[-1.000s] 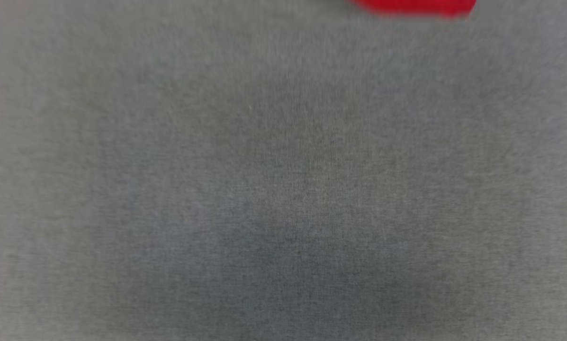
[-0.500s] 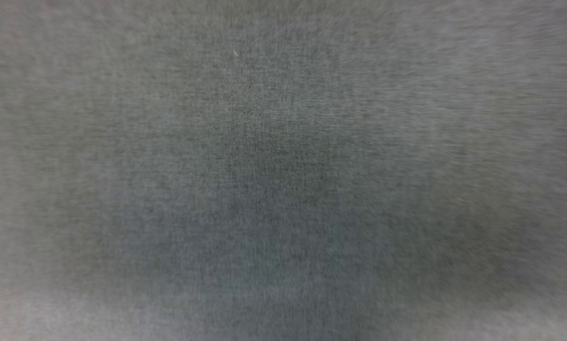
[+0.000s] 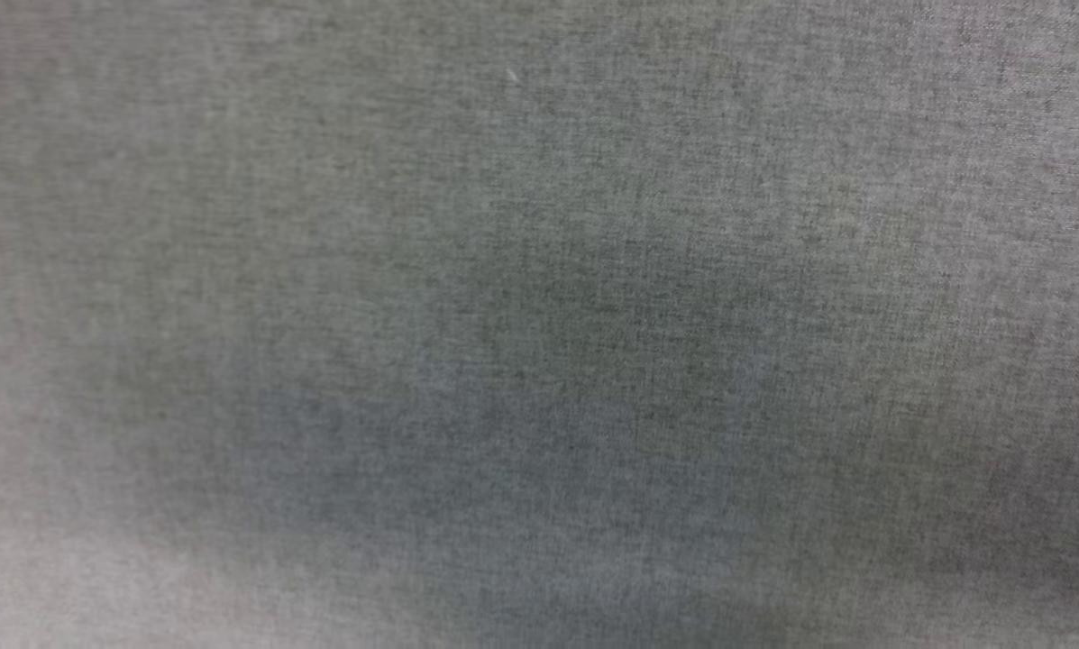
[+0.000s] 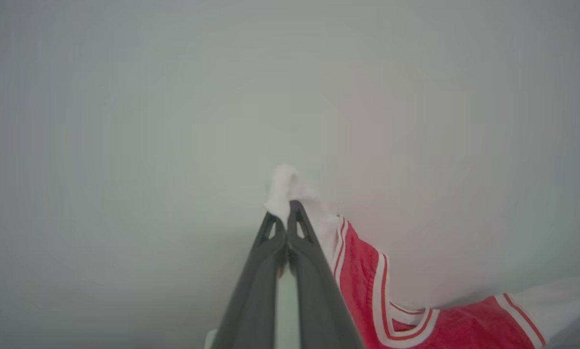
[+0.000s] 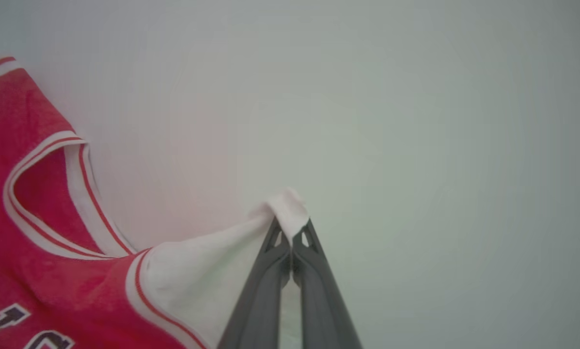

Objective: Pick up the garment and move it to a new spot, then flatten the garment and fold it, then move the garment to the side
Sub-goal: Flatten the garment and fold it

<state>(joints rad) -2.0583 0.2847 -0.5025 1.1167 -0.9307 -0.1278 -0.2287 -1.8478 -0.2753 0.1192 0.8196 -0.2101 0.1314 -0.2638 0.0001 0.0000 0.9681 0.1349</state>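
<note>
**First onlooker:** What are we looking at, biggest thing first?

**Second onlooker:** The robot's head is looking down on a grey woven surface [image 3: 539, 324], slightly soft in focus. Then there is the garment [image 5: 23, 111], a red jersey with white short sleeves, striped trim [image 5: 88, 194] and black, white-edged lettering [image 5: 8, 315]. It is stretching between the two arms.

**First onlooker:** Who is holding it?

**Second onlooker:** Both are. The left hand [image 4: 283, 213] is pinching a tuft of one white sleeve [image 4: 282, 186], jaws tight together. The right hand [image 5: 292, 228] is clamping the other sleeve [image 5: 197, 271] the same way, with a small white nub poking past its fingertips.

**First onlooker:** Is the jersey lying on anything?

**Second onlooker:** I cannot tell; behind it everything is blurring into pale grey.

**First onlooker:** How is it going to handle?

**Second onlooker:** Light and limp, by the look of it. The cloth is sagging and creasing between the grips, so it is likely to drape, swing and bunch rather than hold a shape. Nothing is fragile, though a thin pinch of knit could slip free under a hard tug.

**First onlooker:** And the best place to take hold?

**Second onlooker:** I am judging the sleeve ends or shoulders, one each side, as here. That is spreading the body wide for laying flat.
</note>
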